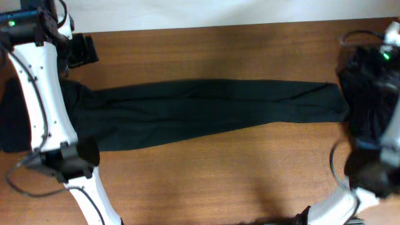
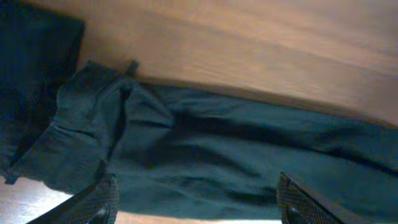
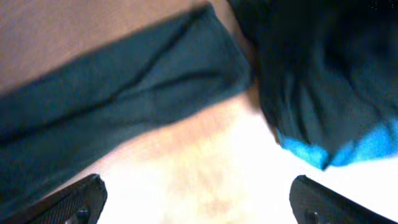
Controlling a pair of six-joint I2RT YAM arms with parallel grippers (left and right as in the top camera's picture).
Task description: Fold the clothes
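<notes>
A long pair of black trousers (image 1: 206, 107) lies stretched flat across the table, waist at the left and leg ends at the right. In the left wrist view my left gripper (image 2: 194, 186) stands open above the trousers (image 2: 236, 149) near the waistband, nothing between its fingers. My right gripper (image 3: 198, 183) is open over bare table, just short of the leg ends (image 3: 124, 93). Right of the leg ends sits a heap of black clothes (image 3: 323, 68) with a blue piece (image 3: 367, 146) poking out. The right wrist view is blurred.
Another dark garment (image 1: 12, 119) lies at the left edge beside the waist, also in the left wrist view (image 2: 31, 62). The black heap (image 1: 365, 94) fills the right edge. My white left arm (image 1: 44, 106) crosses above the waist end. Bare wood (image 1: 250, 175) runs along the front.
</notes>
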